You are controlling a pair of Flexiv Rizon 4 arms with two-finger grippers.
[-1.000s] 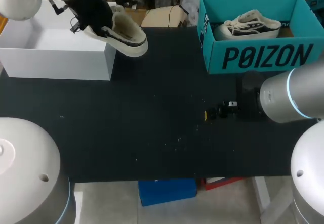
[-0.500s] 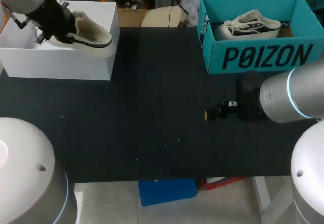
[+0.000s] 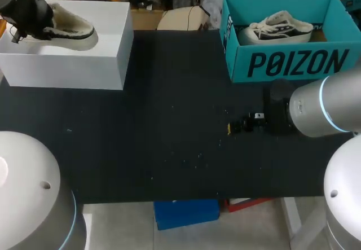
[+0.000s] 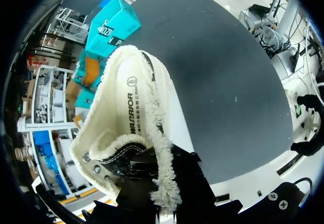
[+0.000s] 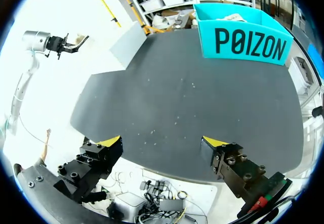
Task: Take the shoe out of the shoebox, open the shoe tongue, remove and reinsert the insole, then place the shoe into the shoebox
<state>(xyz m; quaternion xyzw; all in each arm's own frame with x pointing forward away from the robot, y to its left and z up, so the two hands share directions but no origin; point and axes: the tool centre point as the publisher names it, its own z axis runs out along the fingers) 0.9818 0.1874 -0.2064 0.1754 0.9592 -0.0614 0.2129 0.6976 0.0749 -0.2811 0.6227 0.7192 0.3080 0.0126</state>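
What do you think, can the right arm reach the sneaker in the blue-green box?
Probably yes. The right arm sits in front of the teal box, its fingers open and empty. The box has no lid, the sneaker lies uncovered, and nothing stands between; it would only have to rise over the wall.

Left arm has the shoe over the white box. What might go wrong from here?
1. The shoe hangs by the side of its opening from the left claw. The fleece there may slip in the grip, or snag on release.
2. In the head view the sole looks close to the front rim of the white box, so it might catch there instead of dropping inside.
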